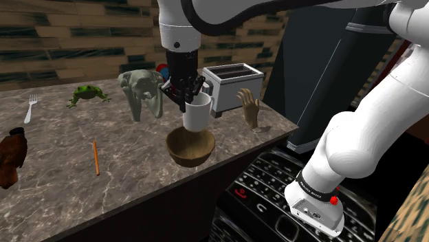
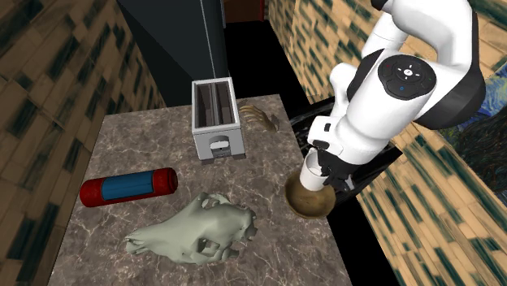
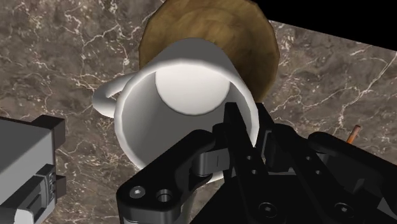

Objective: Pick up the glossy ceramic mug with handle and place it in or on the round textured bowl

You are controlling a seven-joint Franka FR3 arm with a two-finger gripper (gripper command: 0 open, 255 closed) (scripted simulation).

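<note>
Over brown bowl (image 1: 199,154), gripper (image 1: 190,96) clamps rim of upright white mug (image 1: 197,118).

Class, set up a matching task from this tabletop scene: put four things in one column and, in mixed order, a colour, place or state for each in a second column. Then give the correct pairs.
Column one
1. white mug
2. bowl
3. toaster
4. frog

Column two
A. green
B. brown, directly under the mug
C. clasped at its rim by the gripper
D. two slots on top

Pairs: 1-C, 2-B, 3-D, 4-A
</note>
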